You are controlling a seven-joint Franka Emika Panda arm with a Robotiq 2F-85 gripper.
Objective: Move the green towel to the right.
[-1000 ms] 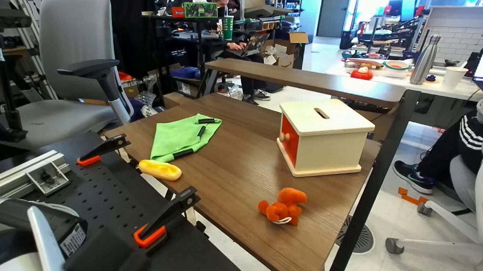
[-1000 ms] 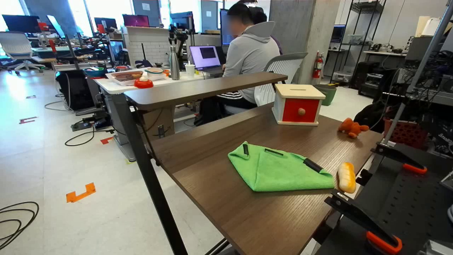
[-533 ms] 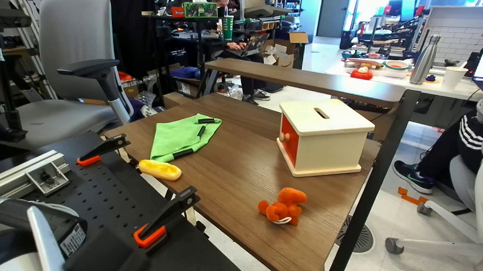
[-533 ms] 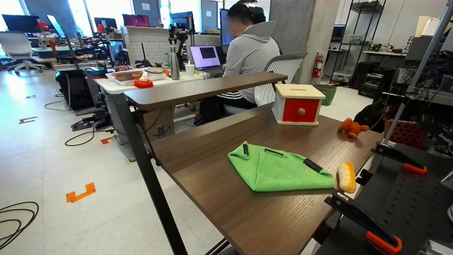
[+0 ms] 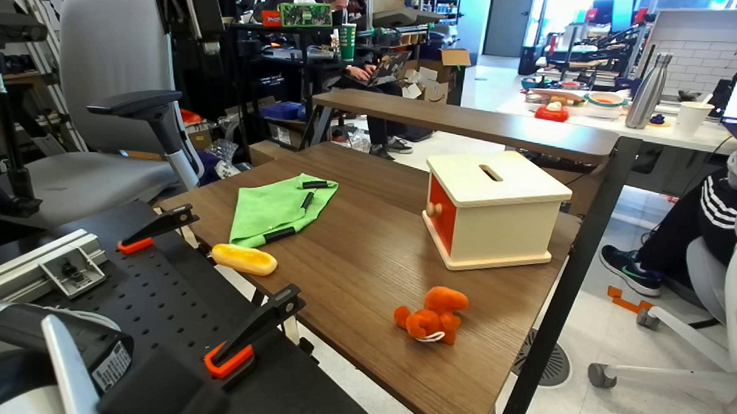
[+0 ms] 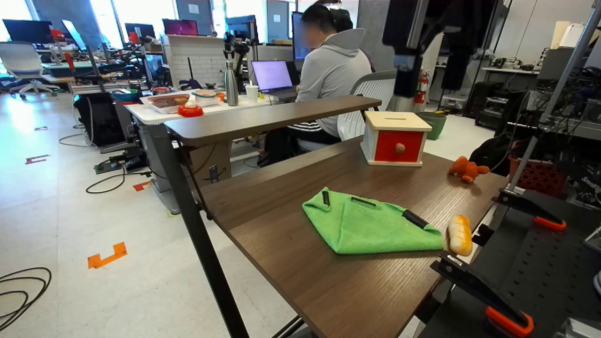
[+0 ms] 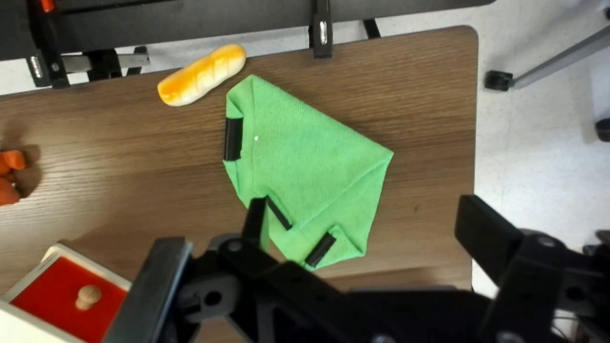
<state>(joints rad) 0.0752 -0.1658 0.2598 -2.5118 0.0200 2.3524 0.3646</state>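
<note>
The green towel lies folded on the brown table, with black strips on its edges. It shows in both exterior views (image 5: 269, 212) (image 6: 380, 230) and in the wrist view (image 7: 314, 147). My gripper (image 7: 363, 205) is open and empty, its fingers wide apart. In the wrist view the left finger overlaps the towel's lower left edge, and the right finger is over the table's edge. In an exterior view my gripper (image 6: 429, 87) hangs in the air, well above the table. Part of the gripper (image 5: 196, 16) also shows at the top left in an exterior view.
A yellow toy bread (image 6: 460, 235) lies beside the towel at the table's edge. A wooden box (image 5: 504, 231) with a red door and an orange plush toy (image 5: 432, 315) stand on the table. A raised shelf (image 6: 272, 119) runs along one side. Black clamps (image 5: 257, 326) grip the edge.
My gripper has come into both exterior views from the top; it was out of both views before. The towel and the other things on the table have not moved.
</note>
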